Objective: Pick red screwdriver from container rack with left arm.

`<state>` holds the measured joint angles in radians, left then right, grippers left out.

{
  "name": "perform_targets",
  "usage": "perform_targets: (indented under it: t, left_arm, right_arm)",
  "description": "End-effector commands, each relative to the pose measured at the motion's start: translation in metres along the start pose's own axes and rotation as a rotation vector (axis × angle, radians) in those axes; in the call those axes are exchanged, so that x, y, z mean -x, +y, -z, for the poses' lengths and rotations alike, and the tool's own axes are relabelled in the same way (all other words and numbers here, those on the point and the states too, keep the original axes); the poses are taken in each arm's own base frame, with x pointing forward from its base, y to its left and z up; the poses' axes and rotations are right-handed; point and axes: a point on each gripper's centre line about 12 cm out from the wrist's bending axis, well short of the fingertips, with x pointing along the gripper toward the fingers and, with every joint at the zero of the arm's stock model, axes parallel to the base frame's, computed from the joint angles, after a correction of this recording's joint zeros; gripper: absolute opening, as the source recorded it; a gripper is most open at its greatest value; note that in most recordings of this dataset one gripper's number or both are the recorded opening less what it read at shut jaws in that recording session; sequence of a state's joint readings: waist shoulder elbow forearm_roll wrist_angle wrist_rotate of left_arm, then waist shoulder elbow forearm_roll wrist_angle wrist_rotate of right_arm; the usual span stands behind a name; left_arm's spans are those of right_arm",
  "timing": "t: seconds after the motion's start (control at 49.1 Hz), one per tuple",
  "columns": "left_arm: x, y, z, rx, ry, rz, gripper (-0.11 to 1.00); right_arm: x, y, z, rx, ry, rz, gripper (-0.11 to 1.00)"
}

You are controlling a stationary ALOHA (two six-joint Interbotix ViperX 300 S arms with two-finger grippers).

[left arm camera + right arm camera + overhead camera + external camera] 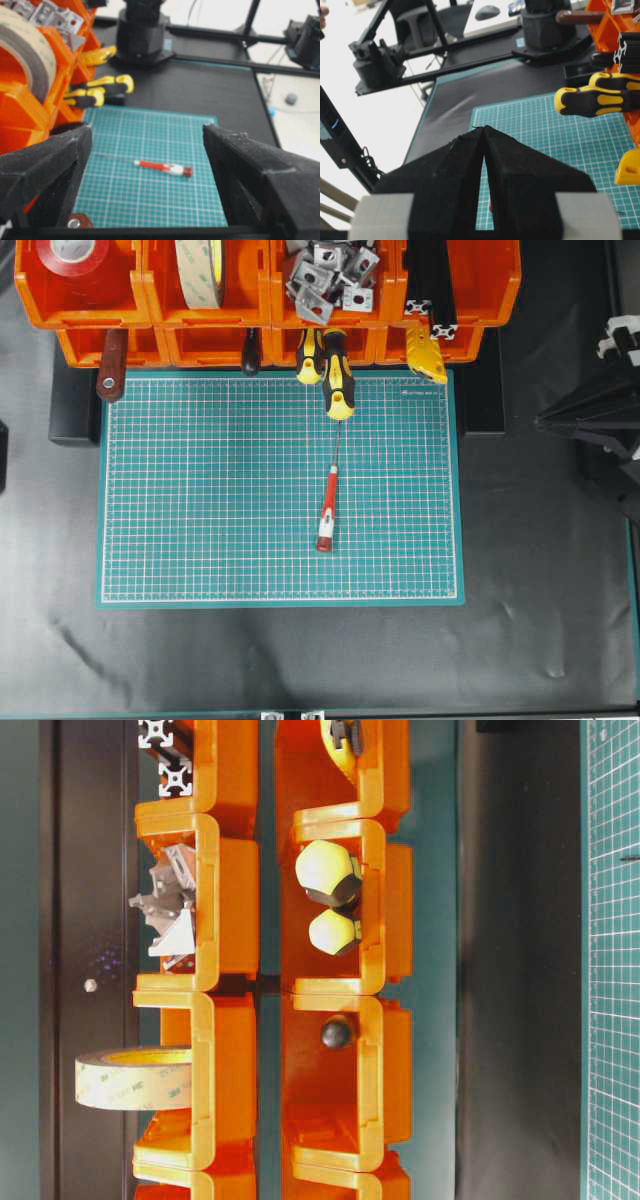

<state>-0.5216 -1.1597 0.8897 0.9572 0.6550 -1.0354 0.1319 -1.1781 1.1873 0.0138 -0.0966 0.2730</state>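
Observation:
The red screwdriver (327, 510) lies flat on the green cutting mat (200, 490), near the mat's middle, its thin shaft pointing toward the orange container rack (260, 300). In the left wrist view the red screwdriver (162, 167) lies on the mat well ahead of and below my left gripper (147, 129), which is open and holds nothing. The rack (20, 115) is at that view's left. My right gripper (483, 127) is shut and empty, parked off the mat's right side (545, 422).
Two yellow-and-black screwdrivers (337, 375) stick out of a lower bin over the mat's far edge. A maroon handle (111, 370), a black handle (250, 355) and a yellow piece (427, 355) also poke out. Upper bins hold tape rolls (200, 270) and metal brackets (330, 280).

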Motion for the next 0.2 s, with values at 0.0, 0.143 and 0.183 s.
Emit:
perform_targets:
  t: [0.0, 0.143, 0.183]
  left_arm:
    - [0.0017, 0.0, -0.002, -0.001, -0.016, 0.009, 0.85]
    - [0.0022, 0.0011, 0.0011, -0.003, -0.013, 0.007, 0.85]
    - [0.002, 0.0018, 0.0016, -0.003, -0.012, 0.002, 0.85]
  right_arm:
    - [-0.0002, 0.0024, -0.0119, 0.0, -0.039, -0.005, 0.0]
    - [-0.0005, 0.0007, -0.0122, -0.001, -0.04, 0.006, 0.0]
    - [-0.0005, 0.0002, -0.0124, -0.002, -0.041, 0.009, 0.0]
